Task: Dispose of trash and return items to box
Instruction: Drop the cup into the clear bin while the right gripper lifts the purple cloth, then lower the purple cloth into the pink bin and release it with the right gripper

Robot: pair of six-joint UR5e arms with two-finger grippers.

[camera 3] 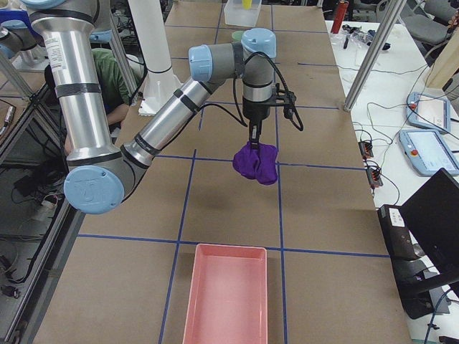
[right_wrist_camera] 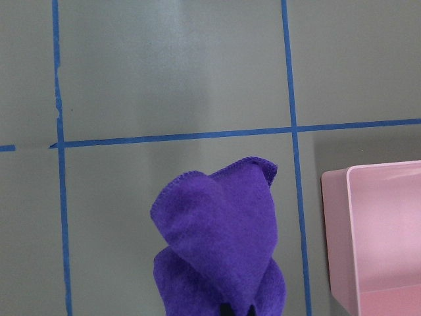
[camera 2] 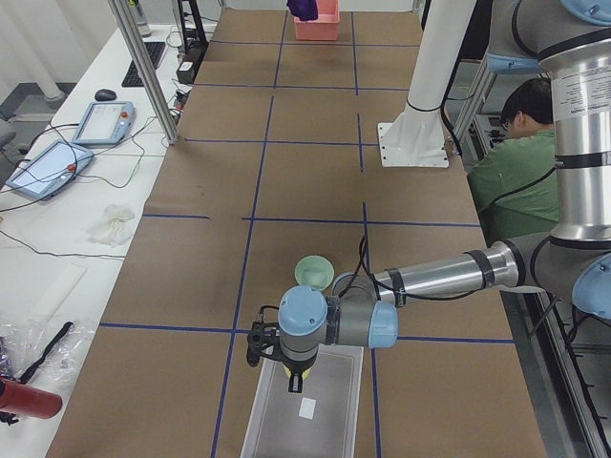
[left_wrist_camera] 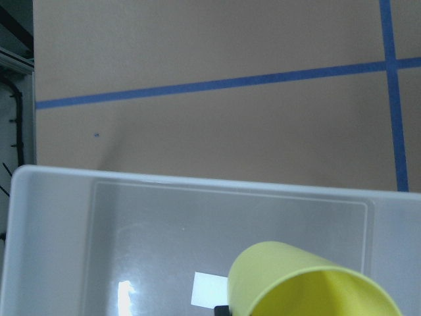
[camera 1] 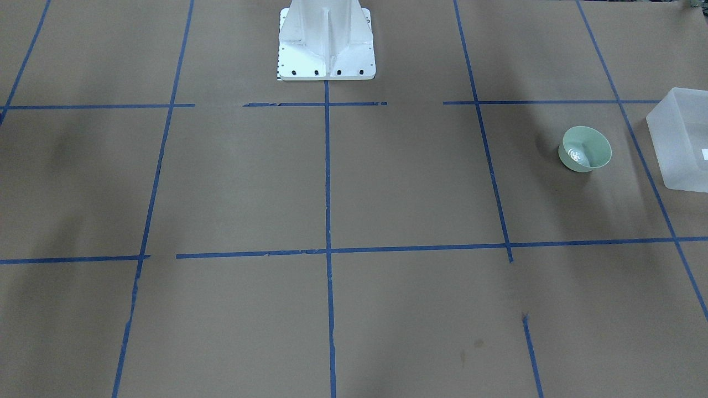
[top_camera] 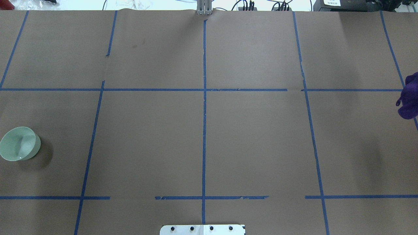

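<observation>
The yellow cup fills the lower right of the left wrist view, held over the translucent white box. My left gripper hangs above that box and is shut on the cup. The mint-green bowl stands upright on the table beside the box; it also shows in the overhead view. My right gripper is shut on a purple cloth and holds it above the table. The cloth hangs left of a pink bin.
The pink bin lies at the table's right end. The robot's white base stands at the table's middle edge. A seated person is behind the robot. Blue tape lines cross the brown table.
</observation>
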